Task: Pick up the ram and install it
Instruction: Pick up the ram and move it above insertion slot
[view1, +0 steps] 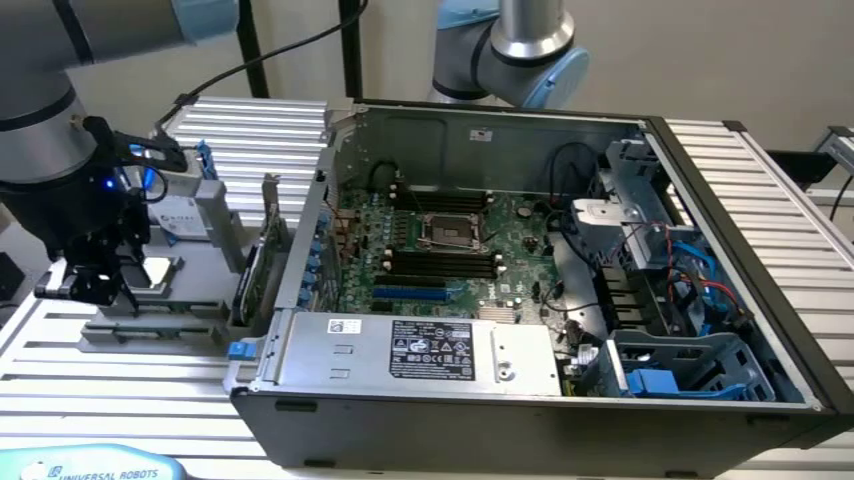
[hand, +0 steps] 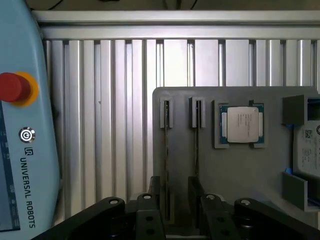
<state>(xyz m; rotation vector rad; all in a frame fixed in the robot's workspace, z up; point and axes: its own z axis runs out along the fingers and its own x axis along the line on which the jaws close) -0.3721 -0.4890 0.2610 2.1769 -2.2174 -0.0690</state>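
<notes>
The gripper (hand: 175, 187) hangs low over a grey holder (hand: 240, 170) on the slatted aluminium bench (hand: 100, 125), its black fingers (hand: 156, 185) spread open and gripping nothing. The ram (hand: 166, 150) stands on its long edge in the holder between them, close to one finger; whether they touch cannot be told. Its long axis runs straight away from the gripper, parallel to the bench slats, the far end seated in a small bracket. A second stick (hand: 196, 145) stands just beside it, parallel. Beyond them a silver processor (hand: 241, 125) lies flat in its recess, its print too fine to read. A pale blue pendant (hand: 20, 150) with a red button (hand: 12, 87) reads "UNIVERSAL ROBOTS". In the exterior view, the open computer case (view1: 507, 125) lies to the right, its motherboard (view1: 514, 225) showing bare black slots (view1: 441, 262).
</notes>
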